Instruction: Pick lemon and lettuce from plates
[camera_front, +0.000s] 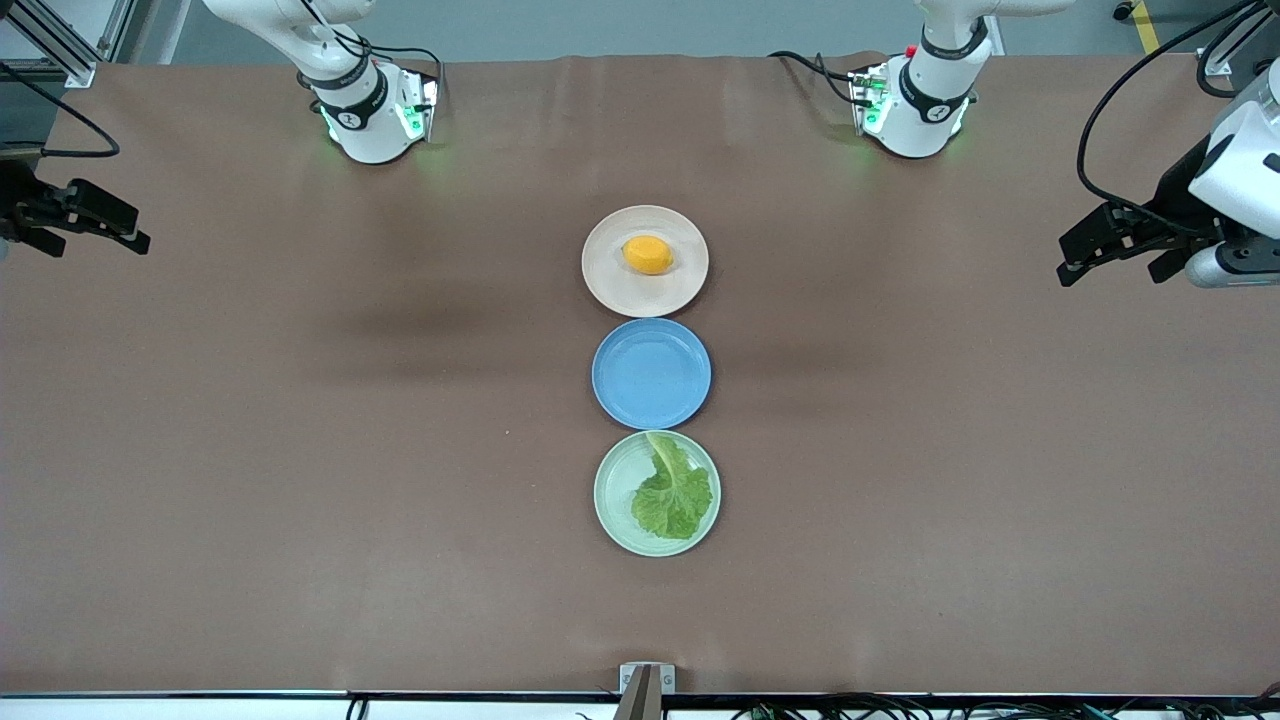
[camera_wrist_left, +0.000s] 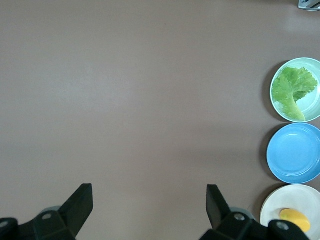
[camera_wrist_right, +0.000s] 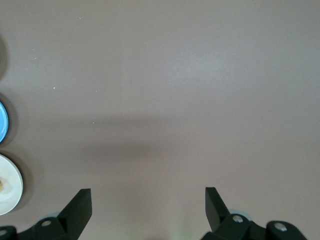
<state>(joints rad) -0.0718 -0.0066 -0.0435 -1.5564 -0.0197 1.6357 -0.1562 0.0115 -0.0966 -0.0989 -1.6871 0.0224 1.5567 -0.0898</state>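
The left gripper (camera_front: 1085, 262) hangs high over the left arm's end of the table (camera_front: 300, 450), fingers spread wide and holding nothing; the right gripper (camera_front: 125, 235) hangs over the right arm's end, equally wide apart and empty. Neither is near the plates. Taking the blue plate (camera_front: 651, 373) at mid-table as the centre of a clock in the front view, the beige-pink plate (camera_front: 605, 285) sits touching it at 12 o'clock with the lemon (camera_front: 648, 254) resting in its middle, and the mint plate (camera_front: 612, 520) sits touching it at 6 o'clock with the lettuce (camera_front: 672, 490) lying flat inside. A good first move probably brings one gripper straight above the lemon, fingers straddling its short width; the flat leaf likely needs a pinch at a raised, crinkled edge.
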